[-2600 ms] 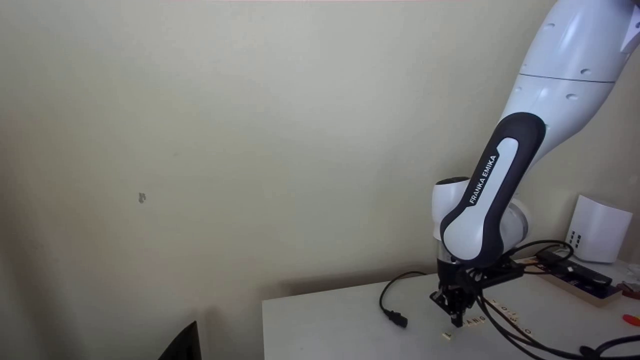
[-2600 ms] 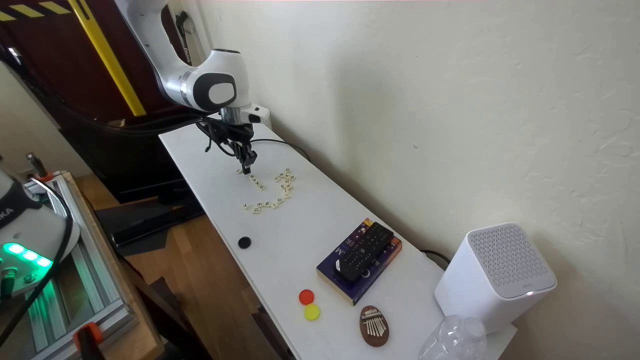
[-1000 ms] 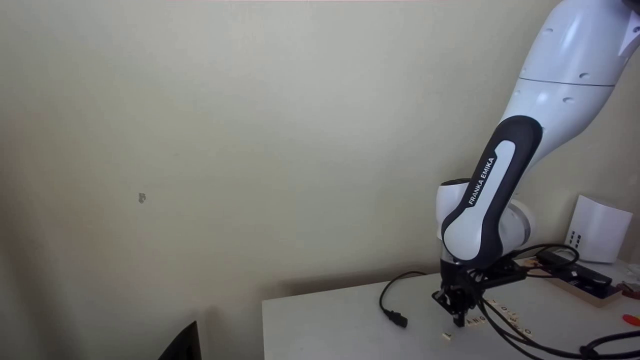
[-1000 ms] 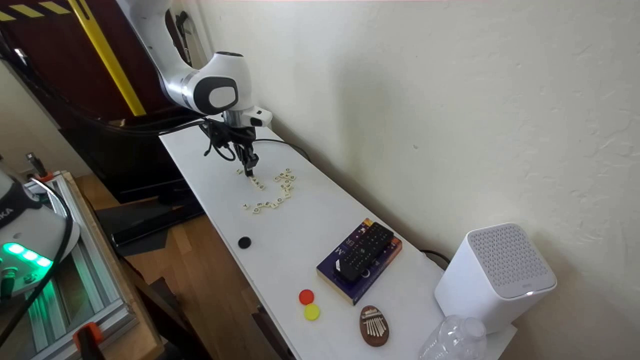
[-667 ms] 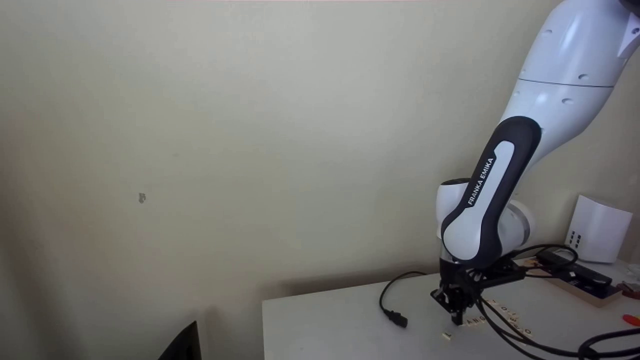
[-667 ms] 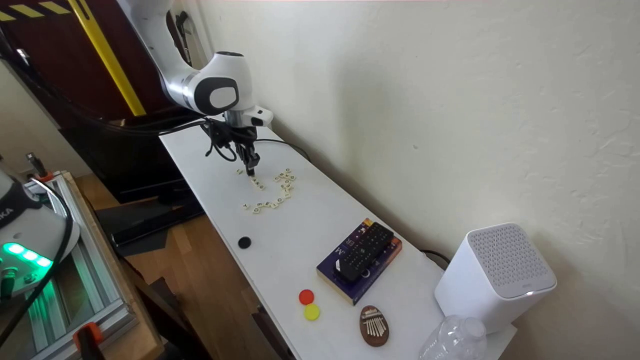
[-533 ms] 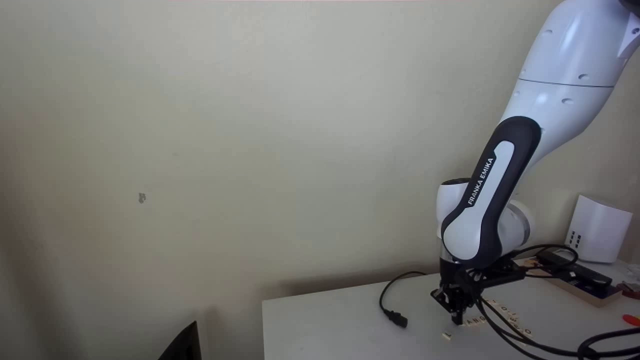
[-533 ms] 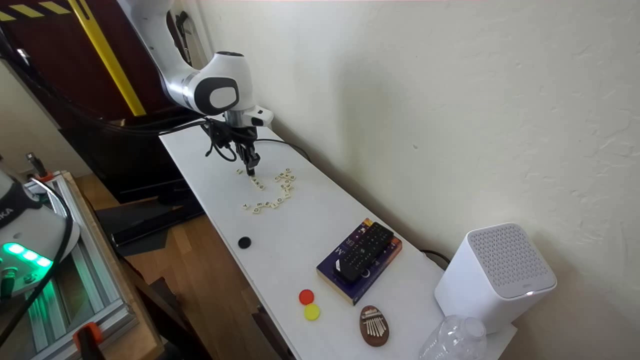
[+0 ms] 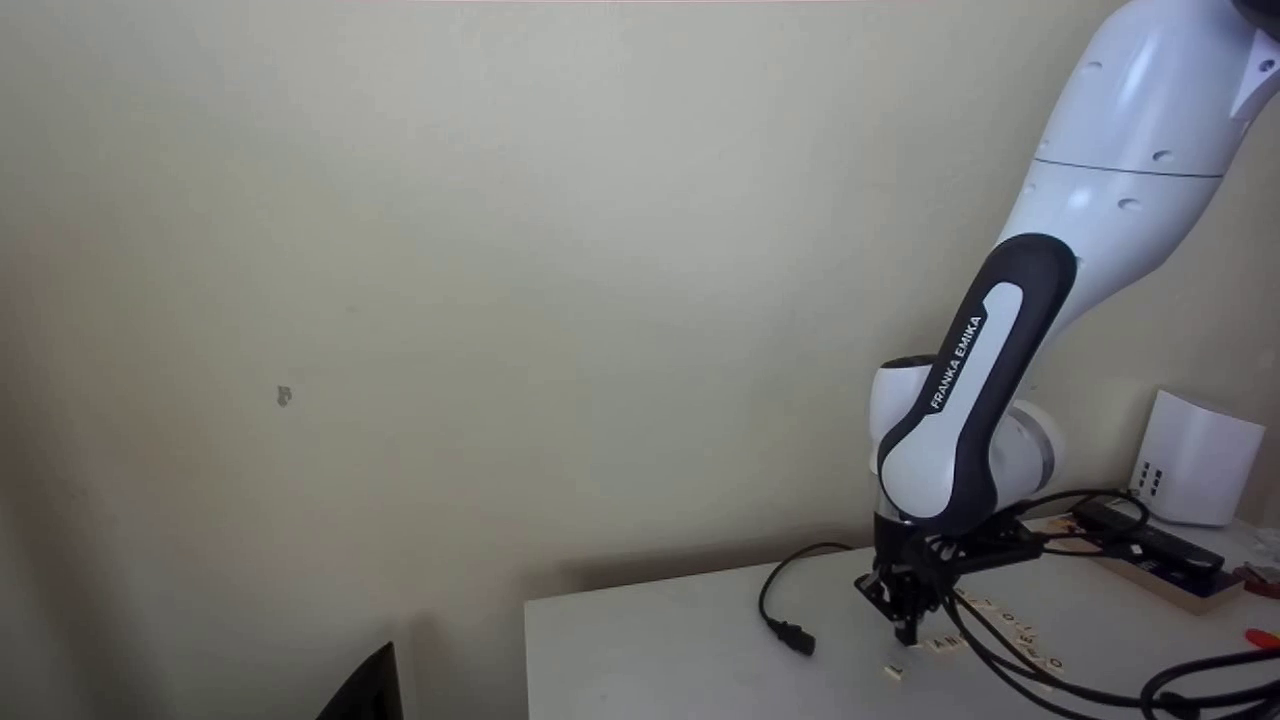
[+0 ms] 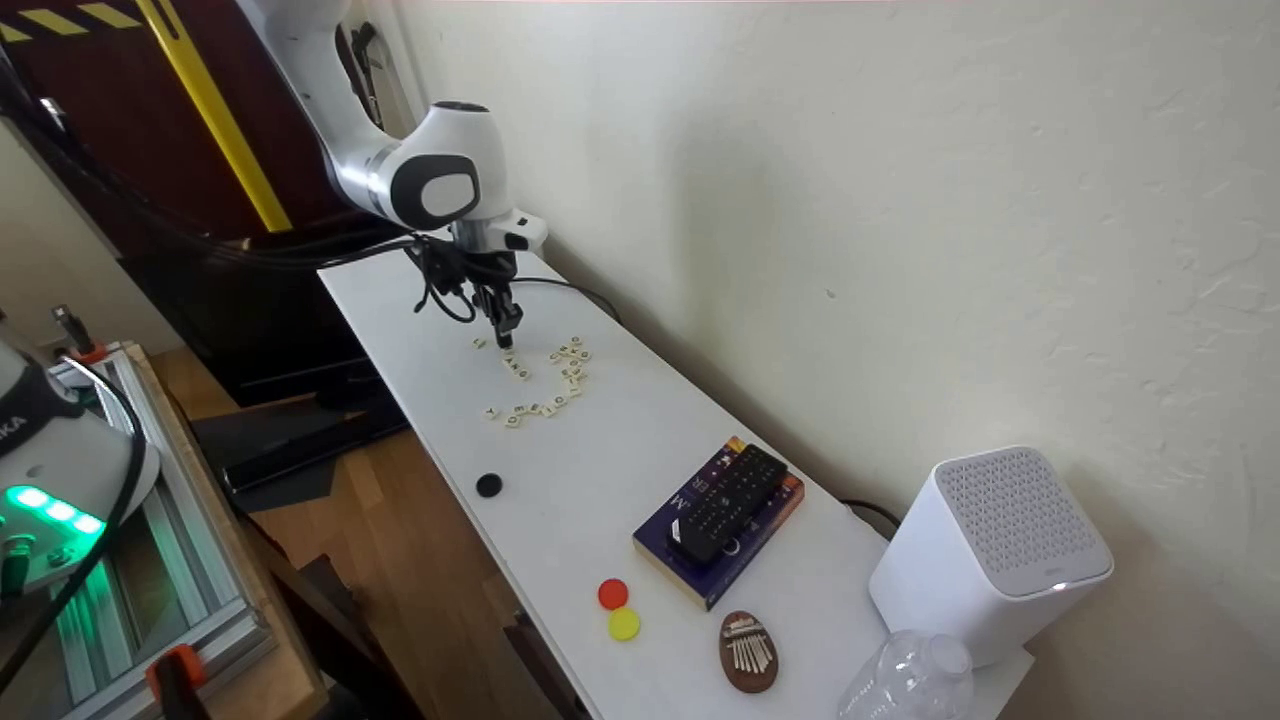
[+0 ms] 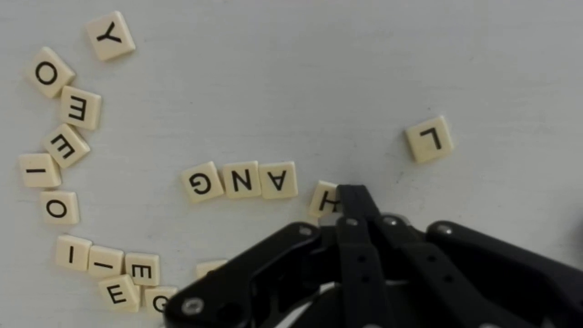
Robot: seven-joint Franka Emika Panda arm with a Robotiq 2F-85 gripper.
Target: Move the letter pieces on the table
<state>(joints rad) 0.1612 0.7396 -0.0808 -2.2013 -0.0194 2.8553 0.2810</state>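
Where a pale wall [image 10: 900, 250] backs the white table [image 10: 560, 480], the Franka Panda arm [image 9: 1040, 260] reaches over scattered letter tiles [image 11: 80, 108]. Its Robotiq gripper [image 11: 358, 197] points down, both fingers pressed together with, as far as shows, nothing between them. Just beside the fingertips sits the H tile [image 11: 324, 198], skewed and slightly apart from the A tile [image 11: 278, 180], which the N tile [image 11: 242, 180] and G tile [image 11: 202, 182] follow in a row; the L tile [image 11: 429, 139] lies alone past the gripper.

The step looks like dragging H away from A, out of the row. Done well, the drag bears down centrally on the H tile, runs steadily away from A and ends clear of the row; off-centre, the tile would likely spin.

Cables [image 9: 1180, 705] cross some letters in an exterior view. The wrist view cuts off a blurred dark shape [image 11: 577, 233] at its right edge. The gripper hides part of H, so touch cannot be told, and covers all but a letterless corner of another tile [image 11: 209, 268].
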